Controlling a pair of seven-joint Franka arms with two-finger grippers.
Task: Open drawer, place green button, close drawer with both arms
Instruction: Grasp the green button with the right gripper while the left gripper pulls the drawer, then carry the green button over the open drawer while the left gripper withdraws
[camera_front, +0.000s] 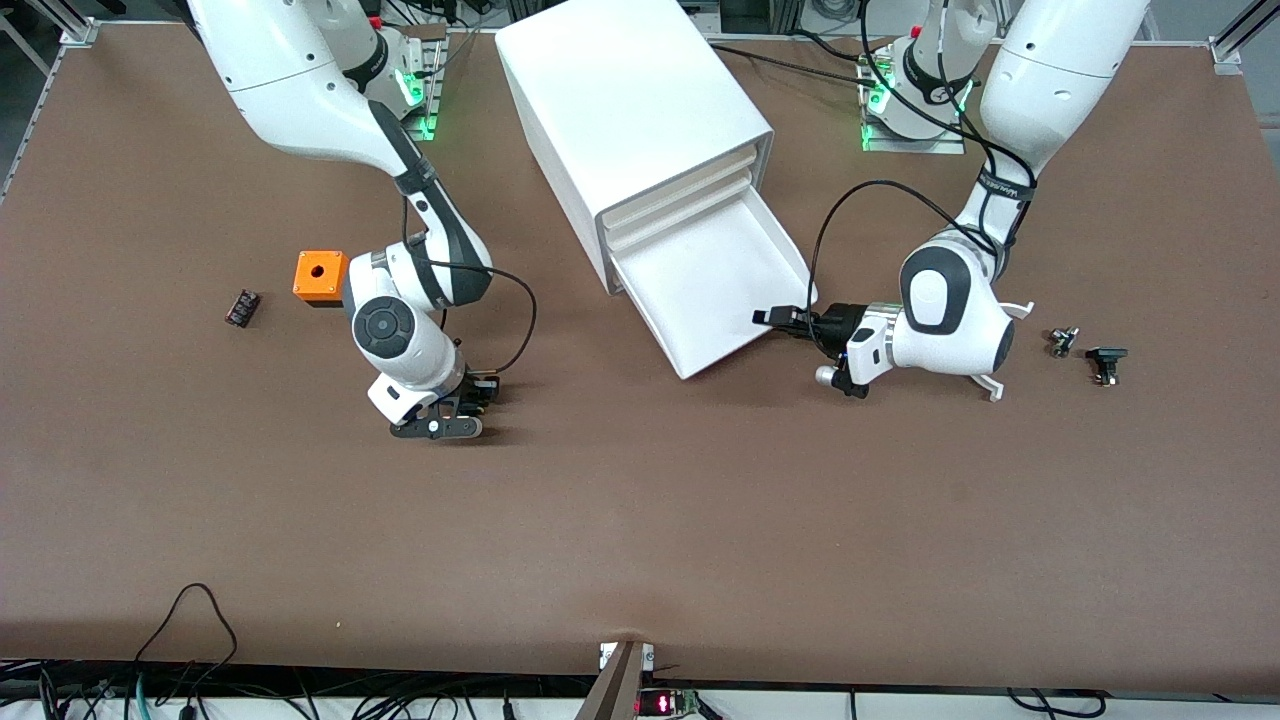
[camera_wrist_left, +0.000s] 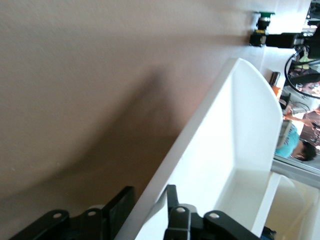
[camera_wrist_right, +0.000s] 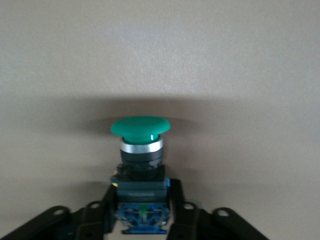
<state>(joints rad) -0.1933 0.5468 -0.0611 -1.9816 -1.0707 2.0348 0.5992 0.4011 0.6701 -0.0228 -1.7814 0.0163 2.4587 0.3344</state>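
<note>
- Table (camera_front: 640, 540): brown surface filling most of the front frame.
- Cabinet (camera_front: 625, 110): white box at upper centre of the frame. Its bottom drawer (camera_front: 715, 290) is pulled open, toward the front camera.
- Left arm (camera_front: 950, 310): enters at upper right of the frame. Left pincer (camera_front: 775, 318) sits at the drawer's corner; in the left wrist view its fingers (camera_wrist_left: 172, 197) pinch the drawer's side wall, one inside, one outside.
- Right arm (camera_front: 400, 330): enters at upper left. Right pincer (camera_front: 480, 400) is low at the table, centre-left of the frame, closing on the button (camera_wrist_right: 140, 150).
- Orange cube (camera_front: 320, 275): on the table beside the right arm.
- Button: green cap, black body, blue rear, held between the right pincer's fingers (camera_wrist_right: 175, 192).
</note>
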